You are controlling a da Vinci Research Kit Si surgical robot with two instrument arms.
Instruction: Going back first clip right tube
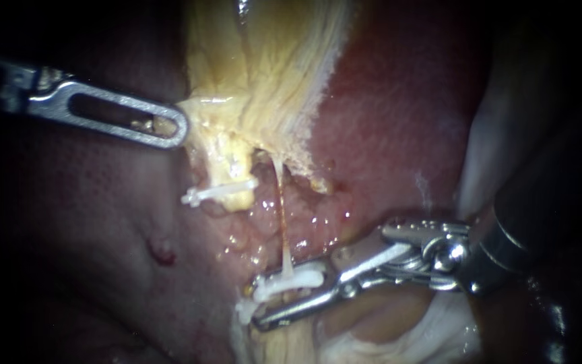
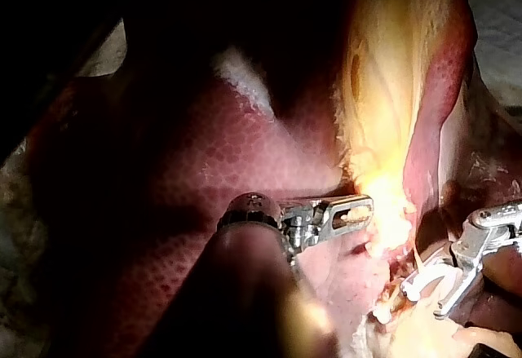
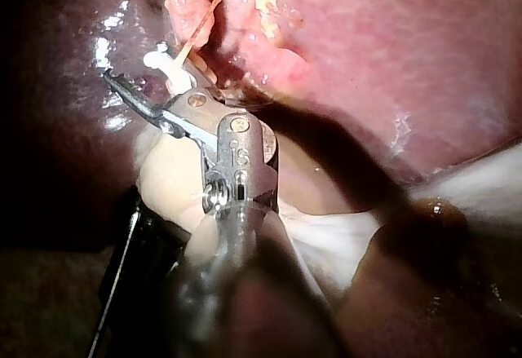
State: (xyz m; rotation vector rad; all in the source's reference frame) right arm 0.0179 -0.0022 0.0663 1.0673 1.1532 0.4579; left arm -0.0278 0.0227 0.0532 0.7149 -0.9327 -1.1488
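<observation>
While yellow tissue [image 1: 264, 81] is pinched by the left instrument [image 1: 178, 128], a white clip [image 1: 289, 282] is seen between the right instrument's [image 1: 269, 305] open jaws.

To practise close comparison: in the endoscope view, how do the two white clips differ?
The upper clip lies free, with no jaws around it; the lower clip lies between the open jaws of the right instrument. The upper clip sits on a thick strand of yellow tissue, the lower clip on a thin taut tube. Both are white and lie across what they hold.
</observation>
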